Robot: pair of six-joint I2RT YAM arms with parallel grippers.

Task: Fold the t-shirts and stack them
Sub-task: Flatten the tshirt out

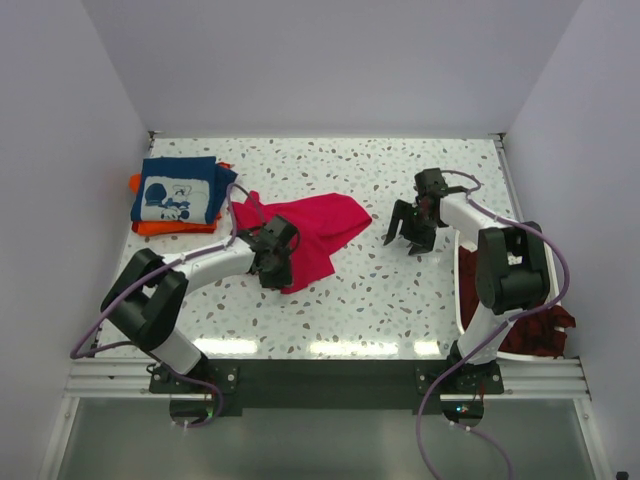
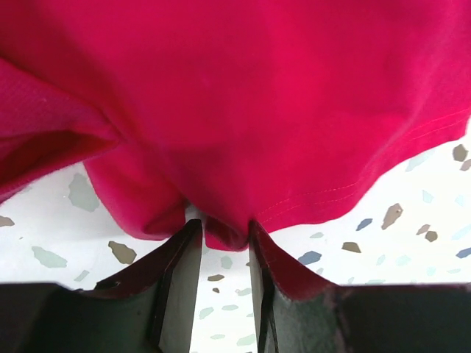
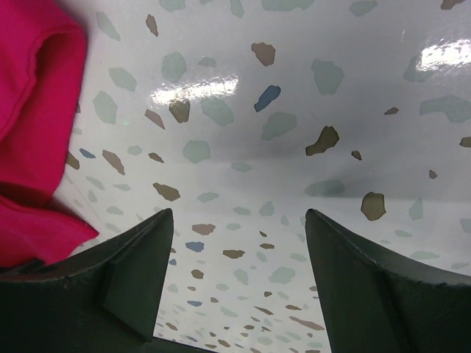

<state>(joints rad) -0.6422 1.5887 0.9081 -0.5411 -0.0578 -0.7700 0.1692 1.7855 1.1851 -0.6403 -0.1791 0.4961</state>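
Observation:
A bright crimson-pink t-shirt [image 1: 322, 225] lies crumpled at the table's middle. My left gripper [image 1: 275, 262] is at its near-left edge. In the left wrist view the gripper [image 2: 224, 224] is closing on a fold of this shirt [image 2: 257, 95] at the fingertips. My right gripper [image 1: 408, 240] is open and empty above bare table, to the right of the shirt. In the right wrist view this gripper [image 3: 239, 213] shows the shirt's edge [image 3: 29, 110] at the left. A folded navy t-shirt [image 1: 180, 188] with white print lies on an orange one [image 1: 170, 228] at the back left. Dark maroon t-shirts [image 1: 535, 330] fill the basket.
A white plastic laundry basket [image 1: 462, 290] stands at the right edge beside the right arm. White walls close in the speckled table [image 1: 400, 300] on the left, back and right.

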